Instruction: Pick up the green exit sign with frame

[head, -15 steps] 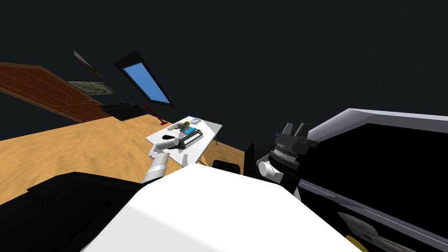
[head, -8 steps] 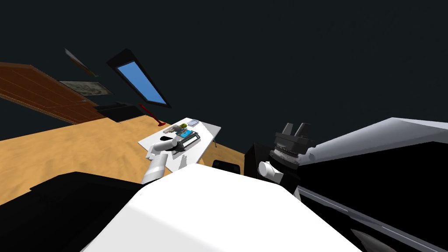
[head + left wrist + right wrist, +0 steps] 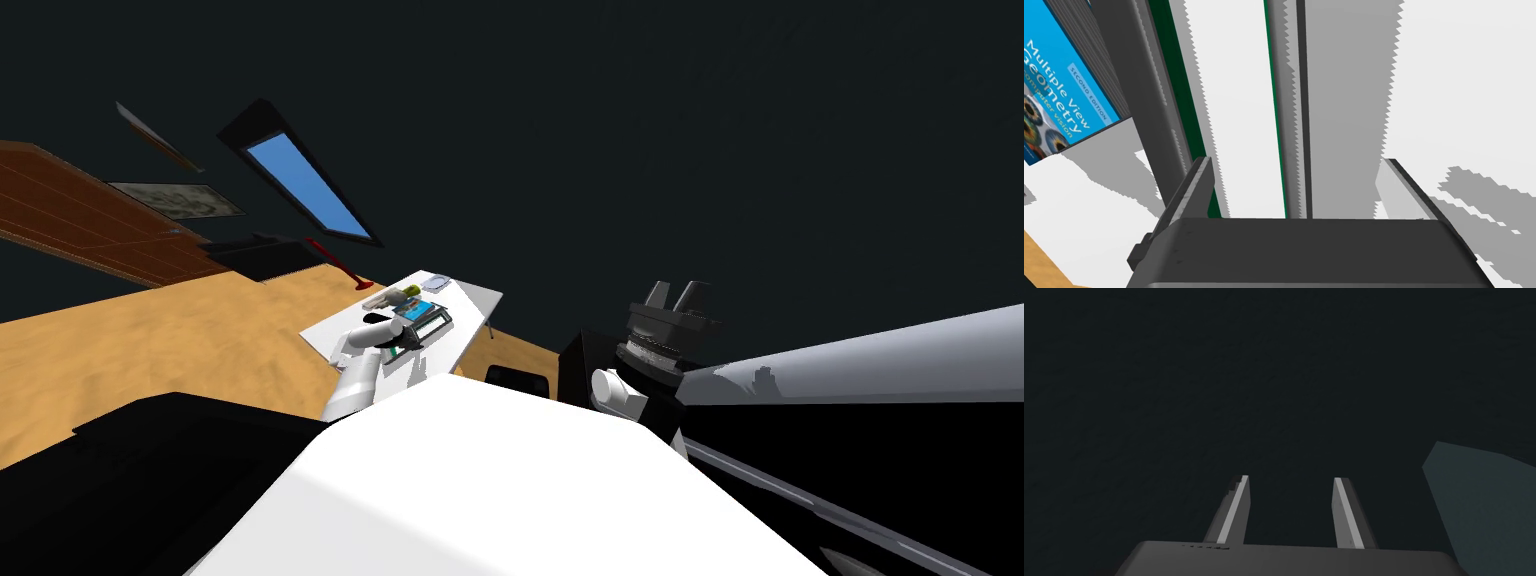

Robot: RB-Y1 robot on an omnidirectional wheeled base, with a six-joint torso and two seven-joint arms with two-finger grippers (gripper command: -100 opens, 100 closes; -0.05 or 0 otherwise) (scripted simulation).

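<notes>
On a white table [image 3: 330, 325] lies the exit sign [image 3: 428, 324], a flat panel with a white face, a green border and a grey frame. My left gripper [image 3: 405, 336] hovers at its near end. In the left wrist view the sign's white face [image 3: 1239, 100] and grey frame bar [image 3: 1291, 125] run lengthwise between the fingers. The left gripper [image 3: 1295, 162] is open; one finger [image 3: 1194, 192] is over the green border, the other finger [image 3: 1396, 187] is over bare table beyond the frame. My right gripper [image 3: 675, 292] is raised at my right side, and in its own view the right gripper [image 3: 1291, 478] is open and holds nothing.
A blue book [image 3: 1059, 100] lies beside the sign, the same book [image 3: 415, 308] showing from the head. A yellow-green object [image 3: 410, 291] and a grey dish [image 3: 437, 284] sit at the table's far end. A red item [image 3: 340, 262] stands on the floor beyond. Black furniture with a grey top [image 3: 860, 360] is close on my right.
My head view has swung, so the table sits further left in the picture and the grey top at right looks flatter. My left hand stays at the sign; the right arm has not moved.
</notes>
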